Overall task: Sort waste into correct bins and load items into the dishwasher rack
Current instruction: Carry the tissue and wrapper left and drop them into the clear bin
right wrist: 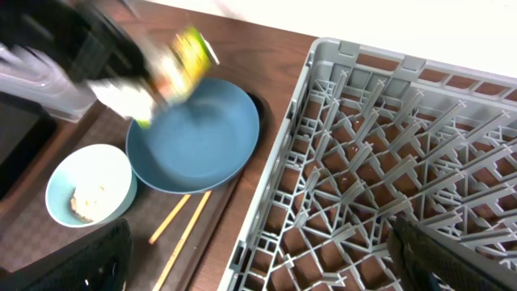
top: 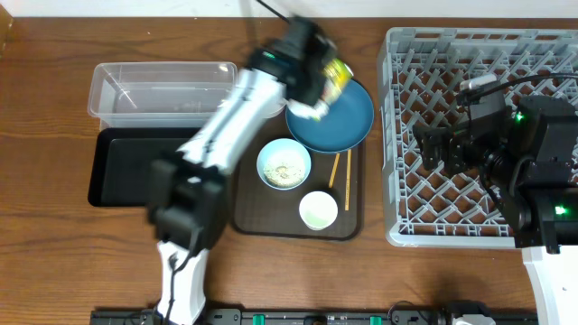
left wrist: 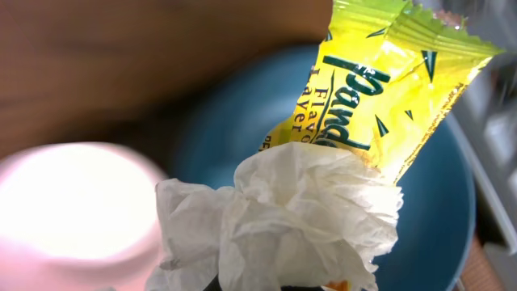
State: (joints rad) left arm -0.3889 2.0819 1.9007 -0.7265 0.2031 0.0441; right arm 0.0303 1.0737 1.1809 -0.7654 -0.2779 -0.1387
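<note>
My left gripper [top: 318, 93] is shut on the crumpled white tissue [left wrist: 283, 218] and the yellow-green wrapper [left wrist: 380, 89], held just above the large dark blue bowl [top: 339, 122]. A blurred pale pink bowl [left wrist: 73, 210] shows beside it in the left wrist view. The small light blue bowl [top: 284, 164] holds rice-like grains. The white cup [top: 318, 210] and the wooden chopsticks [top: 341, 176] lie on the brown tray [top: 271, 224]. My right gripper [top: 435, 149] is open and empty over the grey dishwasher rack [top: 424, 230].
The clear plastic tub [top: 163, 90] stands at the back left, with the black tray [top: 122, 167] in front of it. My left arm crosses over the brown tray's left side. The rack fills the right side of the table.
</note>
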